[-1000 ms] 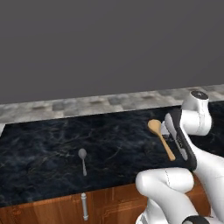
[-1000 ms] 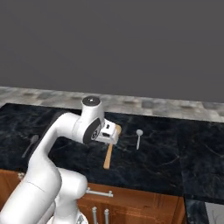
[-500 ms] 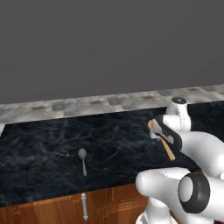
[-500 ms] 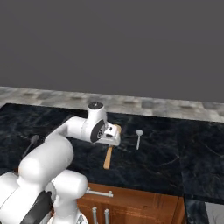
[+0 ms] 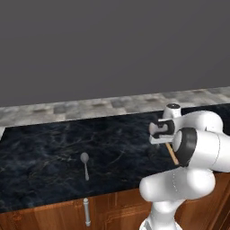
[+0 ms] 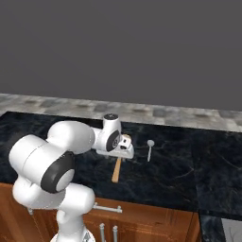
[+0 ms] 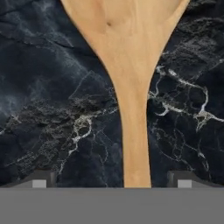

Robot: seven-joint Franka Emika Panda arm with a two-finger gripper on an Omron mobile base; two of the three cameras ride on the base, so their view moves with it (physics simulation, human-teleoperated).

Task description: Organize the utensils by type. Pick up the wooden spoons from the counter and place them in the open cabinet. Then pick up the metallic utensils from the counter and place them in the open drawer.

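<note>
I am lowering the gripper (image 7: 111, 183), jaws spread wide and holding nothing, over the wooden spoon (image 7: 129, 87), which is lying flat on the black counter (image 5: 45, 152); its handle is running between the two fingertips (image 7: 39, 180). A metal spoon (image 6: 150, 147) is waiting nearby. Next, I judge: descend farther, close on the handle, then lift.

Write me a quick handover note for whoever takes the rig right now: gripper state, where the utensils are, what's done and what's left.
Gripper: open, holding nothing, low over the wooden spoon, its fingertips either side of the handle.
Wooden spoon: lying flat on the black counter, around the middle of its depth.
Metal spoons: one lies to the left of the arm, another to the right, both on the counter.
Done: nothing put away yet.
Left: grip the wooden spoon and take it to the cabinet, then move both metal spoons to the drawer.
</note>
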